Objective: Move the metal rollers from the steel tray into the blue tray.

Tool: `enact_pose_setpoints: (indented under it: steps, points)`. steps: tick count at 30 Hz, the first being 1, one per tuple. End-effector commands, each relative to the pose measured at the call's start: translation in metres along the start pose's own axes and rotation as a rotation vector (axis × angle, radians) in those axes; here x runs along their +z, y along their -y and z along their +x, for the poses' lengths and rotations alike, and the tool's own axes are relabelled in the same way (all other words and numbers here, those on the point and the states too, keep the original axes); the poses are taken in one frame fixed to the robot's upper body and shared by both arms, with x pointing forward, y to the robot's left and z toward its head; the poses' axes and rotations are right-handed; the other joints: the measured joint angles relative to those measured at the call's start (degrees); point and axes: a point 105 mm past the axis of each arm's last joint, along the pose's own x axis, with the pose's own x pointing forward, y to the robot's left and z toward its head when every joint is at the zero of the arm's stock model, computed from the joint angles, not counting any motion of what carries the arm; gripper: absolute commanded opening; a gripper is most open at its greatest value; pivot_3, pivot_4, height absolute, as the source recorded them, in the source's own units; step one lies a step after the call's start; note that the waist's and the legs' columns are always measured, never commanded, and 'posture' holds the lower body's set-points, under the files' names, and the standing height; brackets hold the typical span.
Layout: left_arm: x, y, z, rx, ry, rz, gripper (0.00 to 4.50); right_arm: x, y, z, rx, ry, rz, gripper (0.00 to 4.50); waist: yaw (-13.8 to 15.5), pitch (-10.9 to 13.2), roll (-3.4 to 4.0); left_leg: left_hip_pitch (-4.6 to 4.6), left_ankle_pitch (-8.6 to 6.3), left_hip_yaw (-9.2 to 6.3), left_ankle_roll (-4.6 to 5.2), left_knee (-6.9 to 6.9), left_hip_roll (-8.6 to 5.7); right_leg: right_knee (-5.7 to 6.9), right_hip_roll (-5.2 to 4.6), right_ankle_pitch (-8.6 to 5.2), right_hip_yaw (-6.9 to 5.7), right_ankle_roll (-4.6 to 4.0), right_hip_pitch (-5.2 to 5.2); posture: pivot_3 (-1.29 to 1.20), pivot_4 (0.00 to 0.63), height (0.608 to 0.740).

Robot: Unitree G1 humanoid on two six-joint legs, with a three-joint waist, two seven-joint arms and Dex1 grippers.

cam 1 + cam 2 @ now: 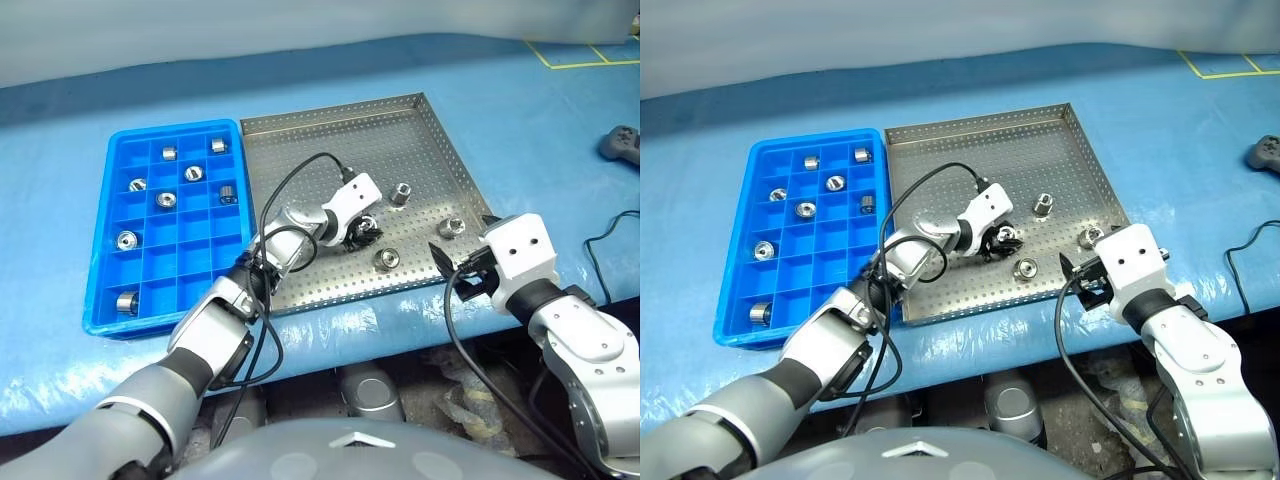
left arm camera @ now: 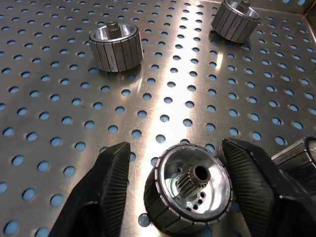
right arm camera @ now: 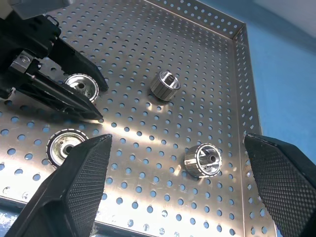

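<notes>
The left gripper (image 2: pixel 190 190) straddles a ribbed, shiny roller (image 2: pixel 189 194) with a toothed hub, fingers apart beside it. The right gripper (image 3: pixel 180 185) hangs spread wide at the steel tray's (image 1: pixel 400 110) five o'clock corner

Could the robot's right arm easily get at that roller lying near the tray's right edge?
Probably yes: the right gripper hangs open just before that roller, with bare steel tray between them.

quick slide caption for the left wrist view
Left gripper fingers flanking a metal roller on the perforated steel tray, two more rollers beyond.
</notes>
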Motion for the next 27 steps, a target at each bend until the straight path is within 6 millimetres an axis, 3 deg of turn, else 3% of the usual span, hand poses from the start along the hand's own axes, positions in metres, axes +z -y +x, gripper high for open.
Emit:
enact_pose_setpoints:
  steps: [1, 6, 8, 13, 15, 19, 27]
  points:
    - [0.013, -0.004, -0.004, 0.010, 0.038, 0.016, 1.86, 0.006, 0.002, 0.002, -0.012, 0.027, -0.014, 4.50, 0.1, 0.0, 0.00, 0.00, 0.00, 0.00, 0.00, 0.00, 0.00, 0.00, 0.00, 0.00, 0.00, 0.00, 0.00, -0.27, 0.150, 0.740]
    - [0.032, -0.004, -0.015, -0.004, 0.134, -0.002, 1.86, 0.006, -0.009, 0.009, 0.060, 0.034, 0.003, 4.50, 0.1, 0.0, 0.00, -0.03, 0.00, 0.00, 0.00, -0.03, 0.00, 0.00, 0.00, 0.00, 0.01, 0.00, -0.03, -0.26, 0.150, 0.740]
    - [0.045, -0.012, -0.030, 0.022, 0.197, -0.012, 1.86, 0.005, -0.018, 0.013, 0.136, 0.054, 0.046, 4.50, 0.2, 0.0, -0.02, -0.03, 0.00, 0.00, 0.00, -0.05, 0.00, 0.00, 0.00, 0.00, 0.02, 0.00, -0.05, -0.25, 0.150, 0.740]
    - [0.072, -0.047, -0.101, 0.183, 0.327, -0.021, 1.86, 0.000, -0.024, 0.029, 0.236, 0.064, 0.110, 4.50, 0.3, 0.0, 0.00, 0.03, 0.00, 0.04, 0.00, -0.07, 0.03, 0.07, 0.02, 0.00, 0.08, 0.01, -0.05, -0.18, 0.150, 0.740]
    - [0.068, -0.056, -0.132, 0.258, 0.312, -0.006, 1.86, 0.008, -0.029, 0.033, 0.294, 0.106, 0.138, 4.50, 0.4, 0.1, 0.03, 0.08, 0.00, 0.10, 0.00, -0.10, 0.09, 0.15, 0.09, 0.01, 0.17, 0.01, -0.08, -0.14, 0.150, 0.740]
    - [0.041, -0.060, -0.185, 0.407, 0.227, 0.018, 1.86, 0.022, -0.047, 0.037, 0.448, 0.173, 0.148, 4.50, 2.6, 0.0, 0.06, 0.16, 0.01, 0.03, 0.00, -0.17, 0.17, 0.22, 0.20, -0.01, 0.17, -0.02, -0.07, -0.05, 0.150, 0.740]
    - [-0.012, -0.036, -0.239, 0.582, 0.067, -0.076, 1.86, 0.043, -0.070, 0.045, 0.637, 0.239, 0.142, 4.50, 9.9, 0.2, -0.14, 0.02, 0.00, 0.02, 0.00, -0.08, 0.10, 0.08, 0.02, -0.01, 0.00, -0.04, -0.09, 0.03, 0.150, 0.740]
